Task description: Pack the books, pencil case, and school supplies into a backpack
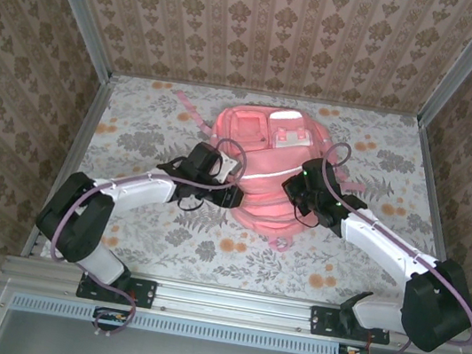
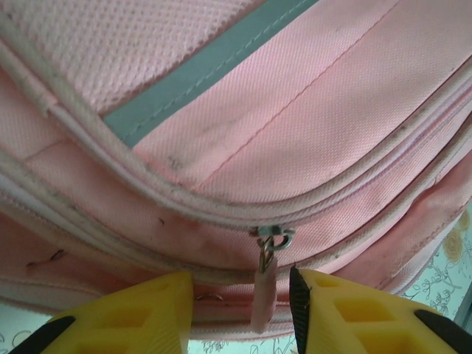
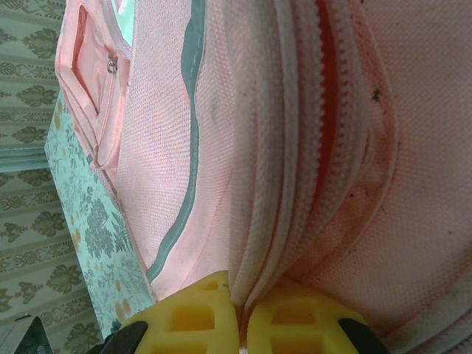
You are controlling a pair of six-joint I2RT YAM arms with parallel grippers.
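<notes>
Pink backpack (image 1: 258,207) — pale stripe (image 2: 206,70), seams (image 2: 184,200) seemingly grimy.

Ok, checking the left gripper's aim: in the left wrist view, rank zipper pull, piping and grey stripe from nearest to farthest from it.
1. Zipper pull, hanging between the left gripper fingers.
2. Piping, just above.
3. Grey stripe, up top.

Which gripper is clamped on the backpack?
The right gripper, shut on the backpack at its zipper seam; the left gripper stands open around a zipper pull.
</notes>
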